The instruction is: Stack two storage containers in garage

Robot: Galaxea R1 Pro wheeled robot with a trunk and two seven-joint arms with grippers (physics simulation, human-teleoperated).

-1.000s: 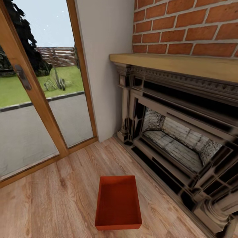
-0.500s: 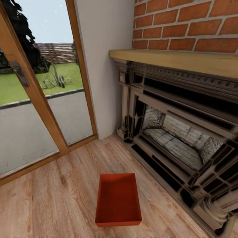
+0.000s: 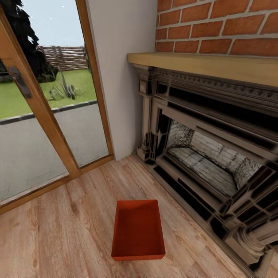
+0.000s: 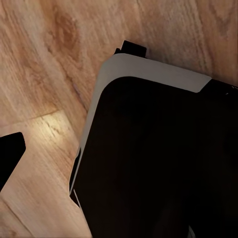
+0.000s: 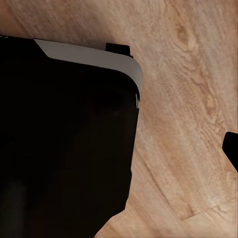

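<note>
One of the storage containers, an orange-red open-top bin, is empty. It rests on the light wood plank floor of the living room, low in the head view and just left of the fireplace. In the left wrist view, my left gripper hangs over the planks, with one dark fingertip at the frame edge and nothing between the fingers. My right gripper likewise shows one dark fingertip at the edge, and holds nothing.
An ornate dark fireplace with a wooden mantel and red brick chimney stands along the right. A wood-framed glass door to the garden closes off the left. The robot's black, white-edged base sits below both wrists.
The whole head picture has slid slightly upward, so the camera has moved. The container stays in the same place on the floor beside the fireplace.
</note>
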